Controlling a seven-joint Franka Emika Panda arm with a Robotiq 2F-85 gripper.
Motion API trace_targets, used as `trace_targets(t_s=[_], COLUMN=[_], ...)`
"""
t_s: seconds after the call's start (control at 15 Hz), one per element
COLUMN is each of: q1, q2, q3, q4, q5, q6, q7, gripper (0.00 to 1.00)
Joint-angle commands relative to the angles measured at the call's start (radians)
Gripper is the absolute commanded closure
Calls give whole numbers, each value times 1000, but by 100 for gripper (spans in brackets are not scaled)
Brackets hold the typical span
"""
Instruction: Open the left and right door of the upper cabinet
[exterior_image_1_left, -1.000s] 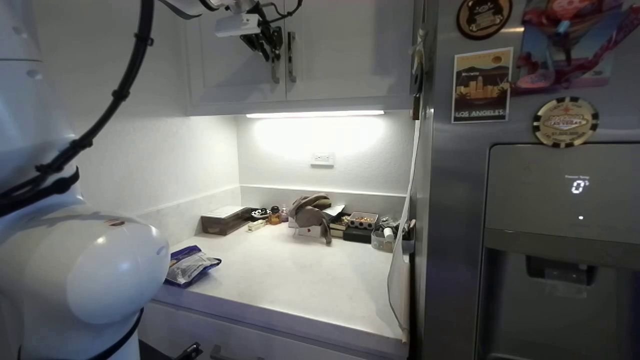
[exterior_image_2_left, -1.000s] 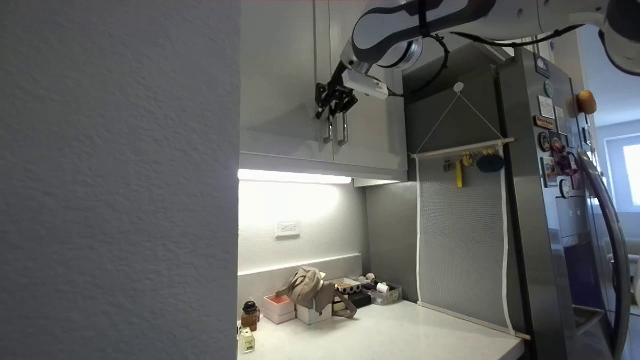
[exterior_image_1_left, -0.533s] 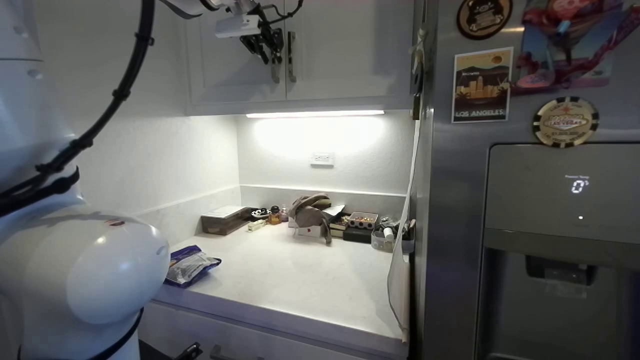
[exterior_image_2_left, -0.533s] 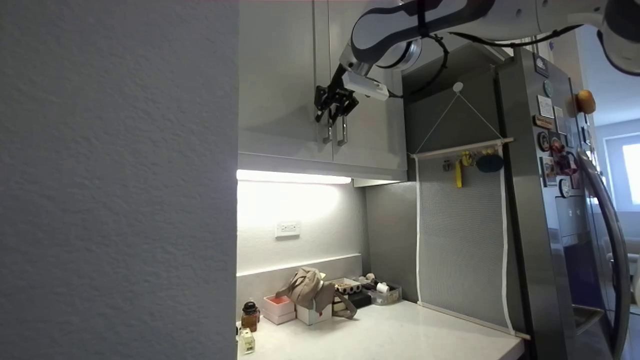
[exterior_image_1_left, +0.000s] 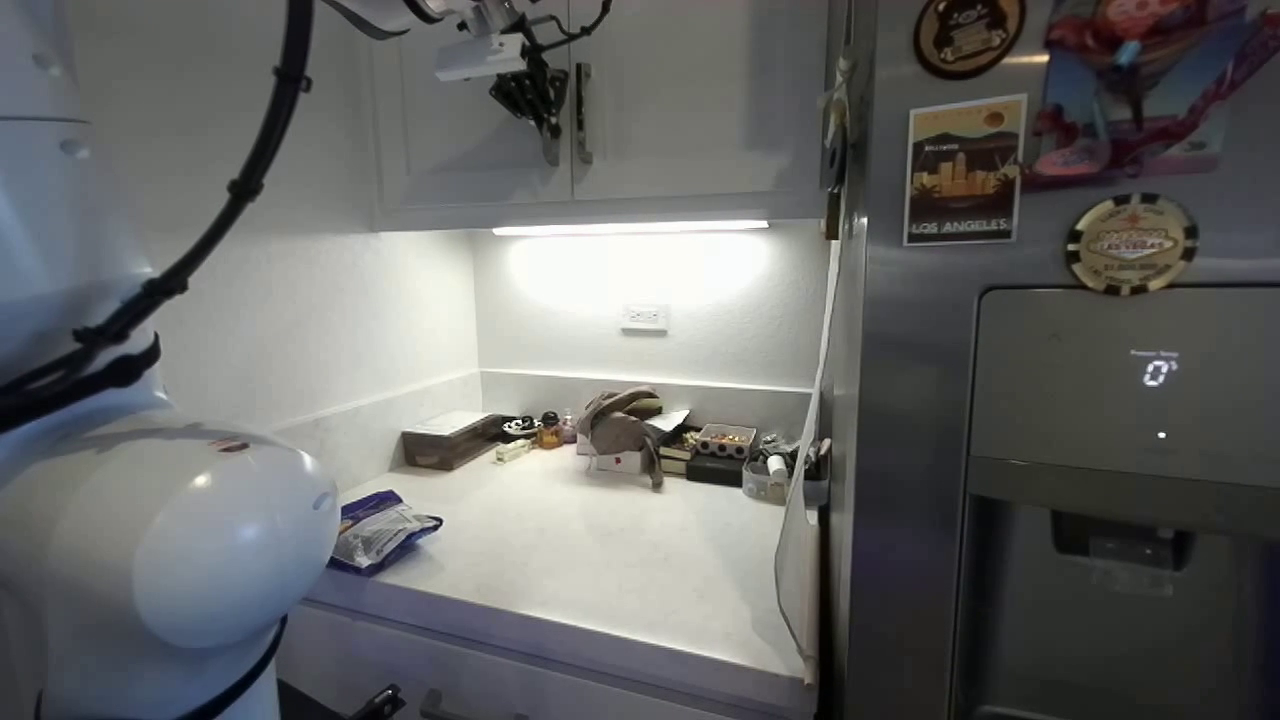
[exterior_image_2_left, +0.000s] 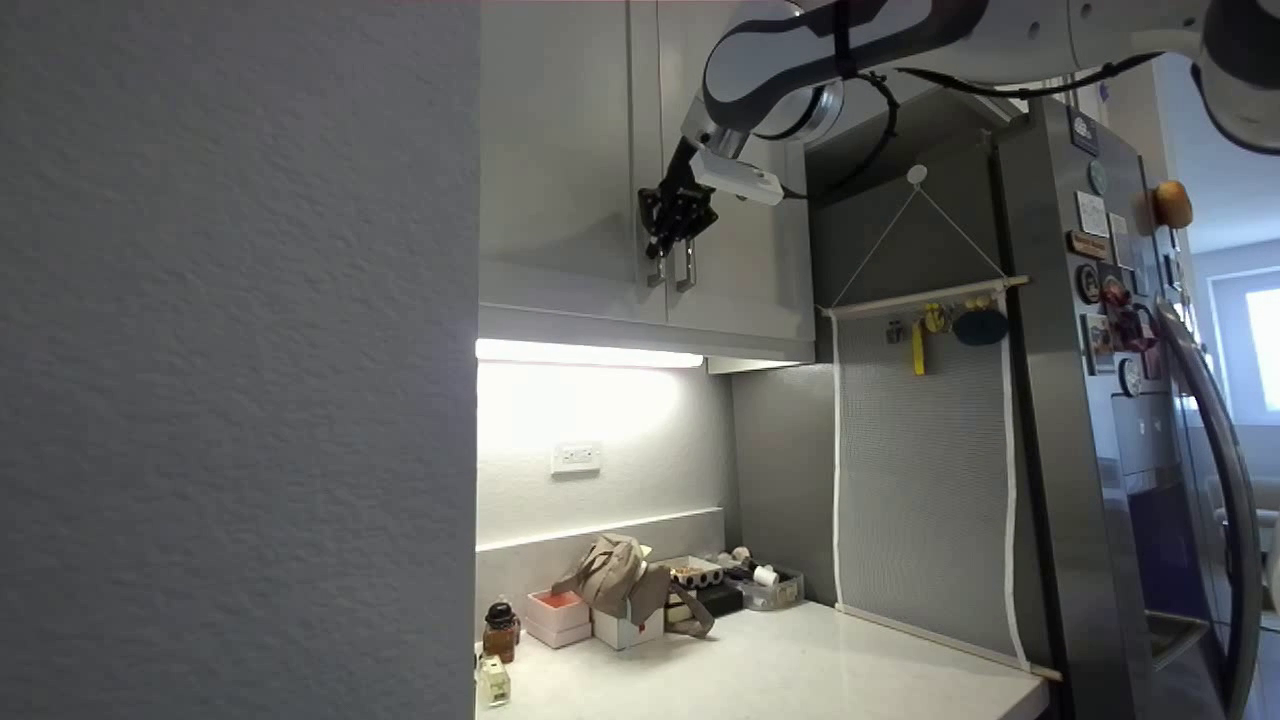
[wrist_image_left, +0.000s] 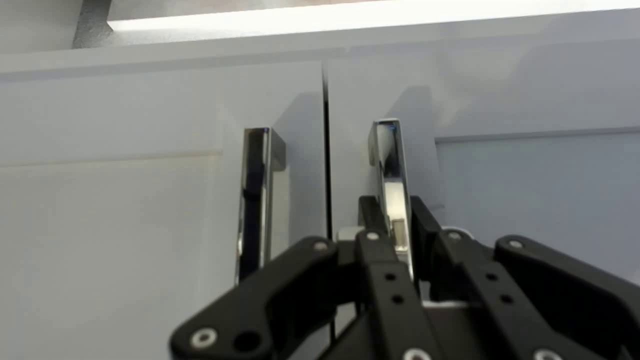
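The white upper cabinet (exterior_image_1_left: 450, 215) has its left door (exterior_image_1_left: 470, 140) and right door (exterior_image_1_left: 690, 110) closed, with a thin dark seam between them. Each door has a shiny bar handle by the seam. My gripper (exterior_image_1_left: 548, 120) is at the left door; in the wrist view, which stands upside down, its fingers (wrist_image_left: 396, 215) lie on both sides of the left door's handle (wrist_image_left: 390, 160) and are closed around it. The right door's handle (wrist_image_left: 254, 200) is free beside them. The gripper (exterior_image_2_left: 662, 240) covers the upper part of the left handle in an exterior view.
A lit strip (exterior_image_1_left: 630, 229) runs under the cabinet. Below is a white counter (exterior_image_1_left: 600, 550) with boxes, a brown cap (exterior_image_1_left: 620, 430) and a blue packet (exterior_image_1_left: 380, 530). The steel fridge (exterior_image_1_left: 910, 400) and a hanging mesh organizer (exterior_image_2_left: 920, 470) stand right of the cabinet.
The gripper fingers have closed from an open spread onto the left door's handle. The gripper and wrist have shifted slightly. The doors have not visibly moved.
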Motion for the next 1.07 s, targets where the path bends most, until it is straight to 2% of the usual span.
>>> trace_targets(t_s=[0.0, 0.33, 0.67, 1.0], q1=[10, 33, 48, 67], q2=[14, 0, -4, -9], q3=[0, -3, -2, 21], q4=[30, 52, 126, 184], q5=[20, 62, 104, 108], q6=[-41, -125, -289, -428], q7=[-7, -53, -121, -124], gripper=[96, 96, 96, 96])
